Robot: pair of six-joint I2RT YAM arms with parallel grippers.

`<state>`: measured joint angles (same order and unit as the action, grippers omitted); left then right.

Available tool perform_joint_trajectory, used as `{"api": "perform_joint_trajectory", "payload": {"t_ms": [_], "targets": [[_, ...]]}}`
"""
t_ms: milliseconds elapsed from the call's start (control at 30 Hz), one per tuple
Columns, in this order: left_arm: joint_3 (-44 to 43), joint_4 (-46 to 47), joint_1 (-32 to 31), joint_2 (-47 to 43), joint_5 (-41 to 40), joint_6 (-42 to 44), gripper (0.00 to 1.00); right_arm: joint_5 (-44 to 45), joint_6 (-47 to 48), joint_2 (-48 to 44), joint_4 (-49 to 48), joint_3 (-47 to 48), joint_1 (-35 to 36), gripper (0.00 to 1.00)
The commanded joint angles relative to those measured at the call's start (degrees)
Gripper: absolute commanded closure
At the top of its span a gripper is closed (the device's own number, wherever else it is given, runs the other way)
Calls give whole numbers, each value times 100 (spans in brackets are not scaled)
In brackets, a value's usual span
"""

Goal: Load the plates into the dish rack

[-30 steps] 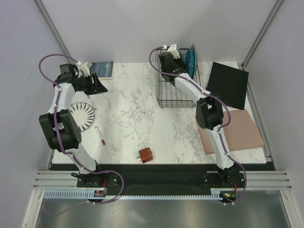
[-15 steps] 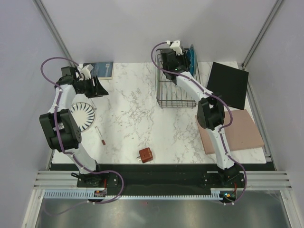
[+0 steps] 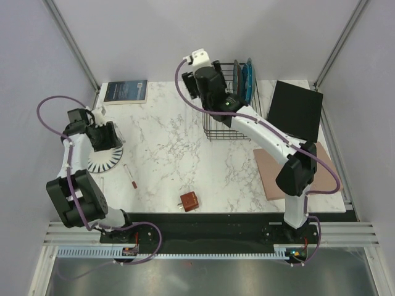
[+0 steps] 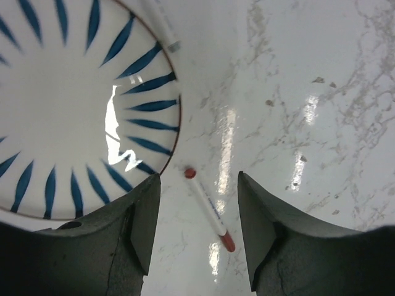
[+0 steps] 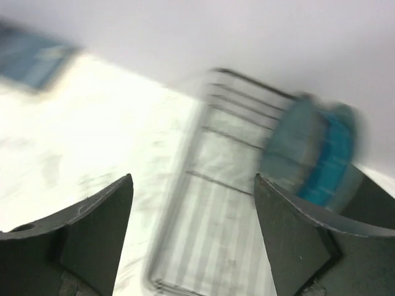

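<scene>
A white plate with dark radial stripes [image 4: 62, 105] lies flat at the table's left [image 3: 102, 161]. My left gripper [image 4: 197, 228] hovers open over its right rim [image 3: 106, 139], with nothing between the fingers. The black wire dish rack [image 3: 227, 120] stands at the back, blurred in the right wrist view [image 5: 228, 203]. Upright at its far right end stand teal and blue plates [image 3: 247, 80], also blurred in that view [image 5: 315, 154]. My right gripper [image 3: 221, 98] is above the rack's left part, open and empty [image 5: 194, 234].
A white pen with red ends [image 4: 207, 209] lies on the marble just right of the striped plate [image 3: 130, 176]. A red-brown block [image 3: 189, 201] sits near the front. A booklet [image 3: 125, 91], a black panel [image 3: 296, 110] and a pink board [image 3: 318, 176] lie around the edges.
My right gripper opened and drew back leftwards from the plates standing in the rack. My left arm swung toward the near side and now hangs over the striped plate.
</scene>
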<state>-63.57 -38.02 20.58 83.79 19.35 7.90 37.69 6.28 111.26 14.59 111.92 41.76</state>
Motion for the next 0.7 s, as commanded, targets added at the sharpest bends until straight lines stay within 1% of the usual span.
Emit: {"api": "perform_joint_trajectory", "payload": {"t_ms": [0,33,67,100,133,167,200,233,267,300,333,367,400,433,467,533,567,600,667], "targets": [[327,-39,542,-809,-415,177,40,-4335,-302,-9,632,-66,-1,15],[450,-65,605,-925,-424,177,40,-4923,-425,253,668,66,-10,14],[512,-135,649,-1082,-450,159,40,-5782,-548,412,685,354,-10,13],[591,-188,745,-1197,-459,168,39,-6208,-923,588,686,522,-18,13],[609,-267,763,-1390,-520,168,39,-6552,-1101,981,686,889,-36,14],[609,-424,798,-1444,-581,133,40,-6842,-1277,1185,686,1076,-45,17],[635,-478,894,-1479,-704,63,40,-7289,-1505,1396,686,1260,-54,22],[688,-539,965,-1566,-870,10,40,-7450,-1899,1798,686,1575,-45,24],[714,-575,1053,-1602,-898,-69,40,-7652,-2155,1976,538,1674,-45,26],[775,-618,1297,-1646,-916,-122,41,-7915,-2375,2126,388,1719,-45,29],[802,-636,1447,-1681,-907,-192,41,-8066,-2873,2363,178,1684,-45,31],[820,-645,1614,-1699,-846,-332,42,-8189,-3096,2469,-294,1658,-45,32],[829,-706,1894,-1682,-750,-368,42,-8286,-3324,2575,-516,1640,-45,34],[837,-733,1993,-1682,-505,-394,43,-8461,-3796,2776,-736,1623,-28,34],[846,-759,2081,-1664,-390,-438,43,-8541,-3984,2891,-1095,1631,-1,35],[855,-838,2213,-1655,-327,-482,43,-8681,-4388,3180,-1405,1658,34,35],[838,-891,2248,-1638,-310,-500,43,-8708,-4738,3261,-1780,1649,78,36],[794,-944,2336,-1646,-257,-483,43,-8717,-4890,3340,-1967,1640,96,36],[759,-1023,2380,-1681,-99,-387,42,-8517,-5118,3542,-2310,1684,200,36]]}}
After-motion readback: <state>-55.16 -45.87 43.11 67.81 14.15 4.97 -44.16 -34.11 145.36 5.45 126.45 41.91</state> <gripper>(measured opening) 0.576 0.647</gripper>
